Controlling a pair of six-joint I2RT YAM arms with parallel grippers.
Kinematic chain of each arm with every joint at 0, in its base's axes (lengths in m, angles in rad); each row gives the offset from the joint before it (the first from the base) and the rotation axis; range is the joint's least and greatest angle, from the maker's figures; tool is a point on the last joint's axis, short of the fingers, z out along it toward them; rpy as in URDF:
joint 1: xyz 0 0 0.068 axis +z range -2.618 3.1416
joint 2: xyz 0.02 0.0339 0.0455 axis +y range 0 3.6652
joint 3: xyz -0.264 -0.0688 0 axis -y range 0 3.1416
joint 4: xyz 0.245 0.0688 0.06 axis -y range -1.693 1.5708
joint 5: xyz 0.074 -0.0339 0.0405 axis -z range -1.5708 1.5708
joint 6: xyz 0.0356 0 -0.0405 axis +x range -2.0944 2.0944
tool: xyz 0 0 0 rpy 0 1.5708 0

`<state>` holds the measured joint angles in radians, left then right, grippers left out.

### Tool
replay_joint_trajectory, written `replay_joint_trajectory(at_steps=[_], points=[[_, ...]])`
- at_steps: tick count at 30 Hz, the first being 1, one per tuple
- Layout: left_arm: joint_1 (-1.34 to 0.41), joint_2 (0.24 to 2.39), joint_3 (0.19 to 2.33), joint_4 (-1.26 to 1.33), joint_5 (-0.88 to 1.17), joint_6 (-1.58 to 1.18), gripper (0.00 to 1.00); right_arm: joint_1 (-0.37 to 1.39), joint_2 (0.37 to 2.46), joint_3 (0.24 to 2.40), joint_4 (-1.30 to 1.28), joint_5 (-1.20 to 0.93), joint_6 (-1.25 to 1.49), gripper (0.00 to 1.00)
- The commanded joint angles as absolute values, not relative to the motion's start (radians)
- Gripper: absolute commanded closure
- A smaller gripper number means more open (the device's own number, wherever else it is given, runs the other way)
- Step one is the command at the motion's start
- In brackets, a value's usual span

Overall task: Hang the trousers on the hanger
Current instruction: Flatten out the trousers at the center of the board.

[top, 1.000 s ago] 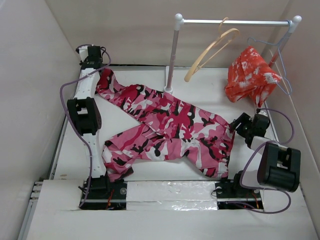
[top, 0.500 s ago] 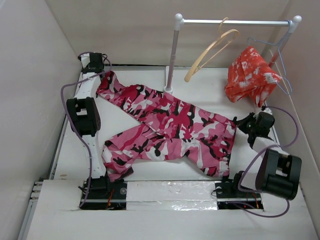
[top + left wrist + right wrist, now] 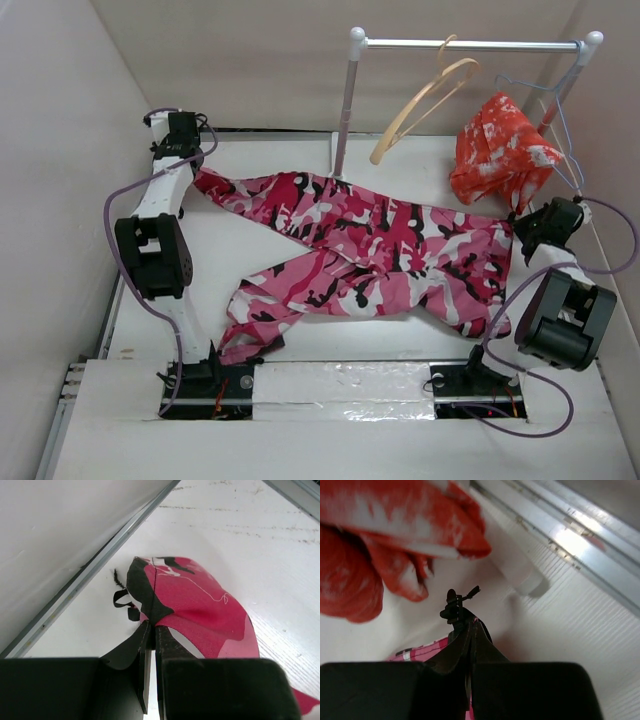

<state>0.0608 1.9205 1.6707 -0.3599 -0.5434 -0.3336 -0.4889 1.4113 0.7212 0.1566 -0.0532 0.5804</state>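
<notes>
- Your left gripper (image 3: 152, 626) is clamped shut on a leg hem of the trousers (image 3: 370, 250). The fabric bunches just ahead of the fingertips.
- Your right gripper (image 3: 468, 624) is closed too, pinching the waist end. Pink cloth shows right under its fingers, and the bite looks thin.
- The trousers lie stretched across the table (image 3: 430, 175) between the two grippers. The second leg is loose, folded back toward the left arm's base.
- The hanger (image 3: 425, 100) hangs on the rail (image 3: 470, 44), up and left of the right gripper and well apart from it. The orange garment (image 3: 500, 150) hangs just above that gripper.
- Handling, my read: soft, light, floppy cloth with no stiffness. It will sag wherever you don't hold it, and it likely slides off a smooth curved hanger unless draped evenly.
- Best hold: waistband or hems, where the seams are thick. A pinch at the very edge may slip out under tension.
- Watch for the loose leg dragging and the orange garment catching on the lift.
</notes>
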Motion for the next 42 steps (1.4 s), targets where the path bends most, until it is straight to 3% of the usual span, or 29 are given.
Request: replay_joint_trajectory(at_steps=[1, 6, 11, 13, 16, 17, 20, 21, 23, 25, 28, 30, 31, 32, 35, 38, 39, 41, 42], points=[[0.064, 1.859, 1.647, -0.347, -0.538, -0.318, 1.00, -0.522, 1.453, 0.851, 0.155, 0.051, 0.618, 1.00], [0.064, 1.919, 1.713, -0.393, -0.557, -0.319, 1.00, -0.466, 1.548, 0.977, 0.095, 0.155, 0.575, 0.98], [0.064, 2.037, 1.953, -0.452, -0.557, -0.311, 1.00, -0.413, 1.578, 1.006, 0.110, 0.213, 0.574, 0.96], [0.064, 2.150, 2.094, -0.478, -0.517, -0.295, 0.95, -0.400, 1.568, 1.012, 0.107, 0.230, 0.566, 0.92], [0.064, 2.262, 2.218, -0.541, -0.520, -0.284, 0.84, -0.390, 1.523, 0.971, 0.132, 0.230, 0.554, 0.74], [0.064, 2.320, 2.270, -0.548, -0.519, -0.278, 0.79, -0.377, 1.510, 0.959, 0.156, 0.223, 0.555, 0.61], [0.064, 2.397, 2.339, -0.546, -0.522, -0.272, 0.63, -0.330, 1.424, 0.913, 0.162, 0.213, 0.532, 0.31], [0.064, 2.408, 2.347, -0.545, -0.520, -0.273, 0.54, -0.293, 1.395, 0.893, 0.172, 0.212, 0.522, 0.26], [0.064, 2.419, 2.349, -0.543, -0.511, -0.284, 0.47, -0.256, 1.297, 0.818, 0.211, 0.207, 0.497, 0.13], [0.064, 2.415, 2.344, -0.543, -0.505, -0.288, 0.44, -0.204, 1.232, 0.760, 0.250, 0.151, 0.491, 0.12], [0.074, 2.379, 2.291, -0.532, -0.491, -0.317, 0.44, -0.103, 1.112, 0.649, 0.308, 0.107, 0.463, 0.18], [0.074, 2.298, 2.153, -0.454, -0.508, -0.324, 0.45, -0.052, 1.039, 0.576, 0.336, 0.083, 0.434, 0.33], [0.074, 2.231, 2.090, -0.416, -0.512, -0.325, 0.45, -0.029, 1.017, 0.554, 0.336, 0.071, 0.427, 0.49], [0.074, 2.200, 1.977, -0.360, -0.521, -0.327, 0.45, 0.027, 0.999, 0.531, 0.354, 0.058, 0.414, 0.79], [0.074, 2.099, 1.792, -0.284, -0.519, -0.347, 0.48, 0.136, 0.968, 0.469, 0.397, -0.029, 0.378, 1.00], [0.083, 2.019, 1.692, -0.272, -0.376, -0.429, 0.57, 0.360, 0.992, 0.468, 0.420, -0.037, 0.333, 1.00], [0.072, 1.991, 1.671, -0.262, -0.323, -0.448, 0.66, 0.482, 1.005, 0.480, 0.417, -0.026, 0.318, 1.00], [0.028, 1.913, 1.605, -0.232, -0.307, -0.463, 0.73, 0.607, 1.049, 0.538, 0.410, -0.022, 0.257, 1.00], [0.015, 1.887, 1.591, -0.227, -0.281, -0.462, 0.85, 0.667, 1.071, 0.564, 0.402, -0.006, 0.235, 1.00]])
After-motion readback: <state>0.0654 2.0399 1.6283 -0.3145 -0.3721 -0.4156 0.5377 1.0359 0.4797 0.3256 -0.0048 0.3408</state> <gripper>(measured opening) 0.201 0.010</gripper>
